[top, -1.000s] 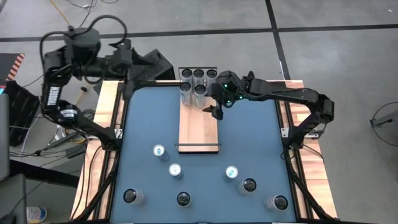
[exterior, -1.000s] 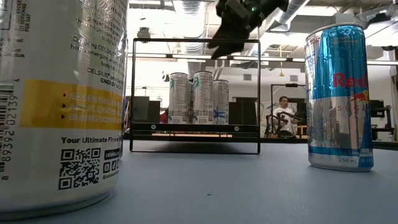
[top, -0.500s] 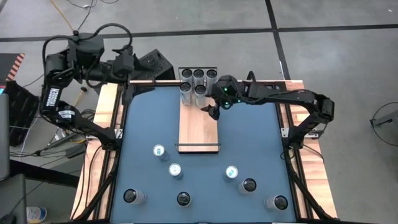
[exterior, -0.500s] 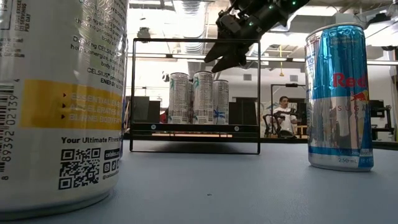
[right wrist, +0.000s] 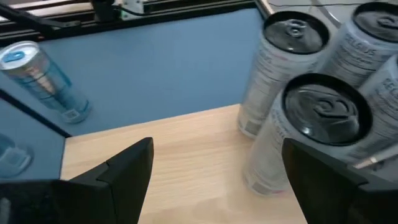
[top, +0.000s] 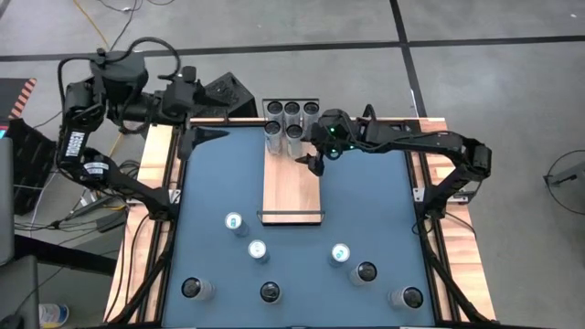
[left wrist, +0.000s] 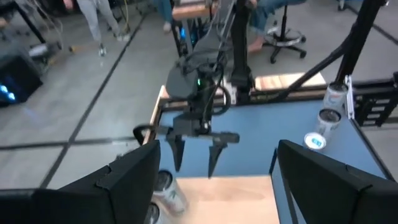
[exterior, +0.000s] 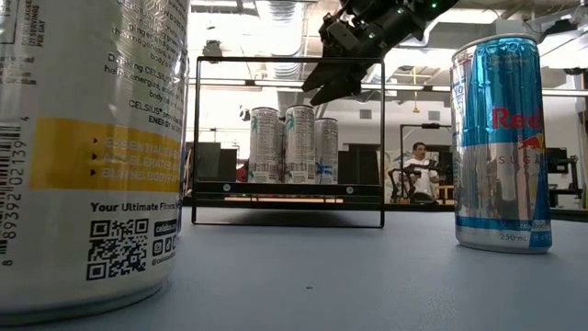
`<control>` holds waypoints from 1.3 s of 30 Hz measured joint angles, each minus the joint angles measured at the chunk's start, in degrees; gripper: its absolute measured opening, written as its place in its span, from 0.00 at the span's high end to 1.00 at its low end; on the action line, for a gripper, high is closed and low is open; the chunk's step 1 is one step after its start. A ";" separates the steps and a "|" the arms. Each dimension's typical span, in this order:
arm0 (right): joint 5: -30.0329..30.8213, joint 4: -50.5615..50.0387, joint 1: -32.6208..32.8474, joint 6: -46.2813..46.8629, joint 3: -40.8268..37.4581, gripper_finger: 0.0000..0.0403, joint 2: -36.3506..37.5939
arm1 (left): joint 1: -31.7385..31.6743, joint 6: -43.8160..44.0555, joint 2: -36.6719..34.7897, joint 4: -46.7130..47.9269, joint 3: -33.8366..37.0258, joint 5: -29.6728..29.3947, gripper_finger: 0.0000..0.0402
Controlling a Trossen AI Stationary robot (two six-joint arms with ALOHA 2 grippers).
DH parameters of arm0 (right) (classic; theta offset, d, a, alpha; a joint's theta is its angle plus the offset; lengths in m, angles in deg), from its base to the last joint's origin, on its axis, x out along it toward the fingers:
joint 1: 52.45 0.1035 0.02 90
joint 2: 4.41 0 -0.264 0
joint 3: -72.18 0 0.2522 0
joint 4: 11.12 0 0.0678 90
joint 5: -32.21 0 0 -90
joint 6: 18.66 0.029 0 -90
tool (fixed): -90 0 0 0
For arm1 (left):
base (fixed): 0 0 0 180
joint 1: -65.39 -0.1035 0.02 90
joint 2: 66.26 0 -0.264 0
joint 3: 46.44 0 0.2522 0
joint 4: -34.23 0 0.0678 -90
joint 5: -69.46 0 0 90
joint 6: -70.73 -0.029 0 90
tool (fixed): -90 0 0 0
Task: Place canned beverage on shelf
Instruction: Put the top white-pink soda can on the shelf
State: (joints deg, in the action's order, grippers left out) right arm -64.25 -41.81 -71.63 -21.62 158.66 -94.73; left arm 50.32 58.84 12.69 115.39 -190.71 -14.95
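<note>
We hold our right gripper (top: 313, 163), fingers spread and empty, above the shelf (top: 292, 187) beside five stocked cans (top: 291, 122), while the loose cans (top: 259, 250) stand beyond the shelf's near rail, nearer it than our left gripper (top: 208, 134).

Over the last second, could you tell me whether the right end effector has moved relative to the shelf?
Yes. In the low view the right end effector has moved slightly down; it hangs open and empty over the board's right edge.
</note>
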 joint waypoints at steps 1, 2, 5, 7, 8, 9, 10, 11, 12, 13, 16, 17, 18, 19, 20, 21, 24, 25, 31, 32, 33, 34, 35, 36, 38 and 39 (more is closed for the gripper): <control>-0.61 -0.02 0.00 -0.19 0.00 0.16 0.00 | 0.20 0.03 -0.38 -0.48 -0.01 -0.03 0.23; -1.36 -0.02 0.00 -0.28 0.00 0.16 0.00 | 0.37 0.08 -0.65 -0.50 -0.01 -0.05 0.23; -2.52 -0.04 -0.28 -0.71 0.00 0.16 0.00 | 0.95 0.45 -1.02 -1.03 -0.01 -0.24 0.23; -2.58 -0.03 -0.43 -1.44 0.00 0.16 -0.15 | 1.41 1.02 -1.29 -1.13 0.35 -0.21 0.23; -2.58 0.24 -0.44 -1.62 0.06 0.16 -0.69 | 1.67 1.08 -1.50 -1.29 0.65 -0.21 0.23; -2.70 0.62 -0.48 -1.60 0.07 0.16 -1.05 | 1.95 1.22 -1.89 -1.37 1.09 -0.23 0.23; -2.69 0.28 -0.56 -1.57 0.07 0.16 -1.51 | 2.12 1.36 -2.19 -1.33 1.62 -0.26 0.23; -2.72 0.05 -0.62 -1.60 0.04 0.16 -2.07 | 2.36 1.65 -2.42 -1.36 2.11 -0.34 0.23; -2.77 0.53 -0.81 -1.61 0.04 0.16 -2.80 | 2.50 1.90 -2.78 -1.44 2.56 -0.55 0.23; -2.93 1.03 -0.85 -1.58 0.07 0.16 -3.58 | 2.64 2.15 -3.05 -1.38 2.96 -1.04 0.23; -4.17 1.21 -0.85 -1.59 0.04 0.16 -6.03 | 3.16 2.91 -3.35 -1.52 3.29 -1.95 0.23; -4.22 1.68 -0.71 -1.57 0.04 0.16 -6.86 | 3.27 3.09 -3.40 -1.55 3.29 -1.94 0.23; -4.22 1.77 -0.66 -1.57 0.04 0.16 -7.58 | 3.37 3.14 -3.55 -1.58 3.29 -1.93 0.23; -4.22 1.63 -0.56 -1.57 0.04 0.16 -8.11 | 3.41 3.14 -3.65 -1.62 3.29 -2.04 0.23; -4.22 1.69 -0.45 -1.58 0.04 0.16 -8.52 | 3.43 3.14 -3.71 -1.64 3.29 -2.40 0.23; -4.22 1.79 -0.39 -1.59 0.04 0.16 -8.93 | 3.43 3.16 -3.84 -1.66 3.29 -2.97 0.23; -4.22 1.30 -0.35 -1.60 0.04 0.16 -9.42 | 3.41 3.18 -4.16 -1.64 3.32 -3.44 0.23; -4.22 1.26 -0.38 -1.63 0.02 0.16 -9.42 | 3.41 3.21 -4.20 -1.64 3.32 -3.44 0.23; -4.20 2.40 -1.40 -2.51 0.04 0.16 -9.35 | 3.41 2.19 -4.36 -1.58 3.32 -3.44 0.23; -4.22 2.55 -1.74 -2.60 0.04 0.16 -9.35 | 3.41 1.99 -4.37 -1.58 3.32 -3.44 0.23; -4.22 2.59 -2.05 -2.66 0.04 0.16 -9.33 | 3.41 1.83 -4.39 -1.60 3.32 -3.46 0.23; -4.22 2.54 -2.34 -2.67 0.04 0.16 -9.33 | 3.40 1.75 -4.37 -1.62 3.32 -3.46 0.23; -4.20 2.54 -2.57 -2.67 0.04 0.16 -9.33 | 3.38 1.68 -4.37 -1.62 3.32 -3.47 0.23; -4.20 2.54 -2.78 -2.67 0.04 0.16 -9.33 | 3.40 1.68 -4.37 -1.62 3.32 -3.46 0.23; -4.20 2.55 -3.15 -3.02 0.04 0.16 -9.33 | 3.38 1.70 -4.37 -1.62 3.32 -3.46 0.23; -4.20 2.56 -3.34 -3.26 0.04 0.16 -9.33 | 3.38 1.70 -4.37 -1.60 3.32 -3.46 0.23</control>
State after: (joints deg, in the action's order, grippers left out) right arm -68.44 -39.25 -74.97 -24.89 158.71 -104.06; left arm 53.70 60.53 8.32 113.79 -187.40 -18.41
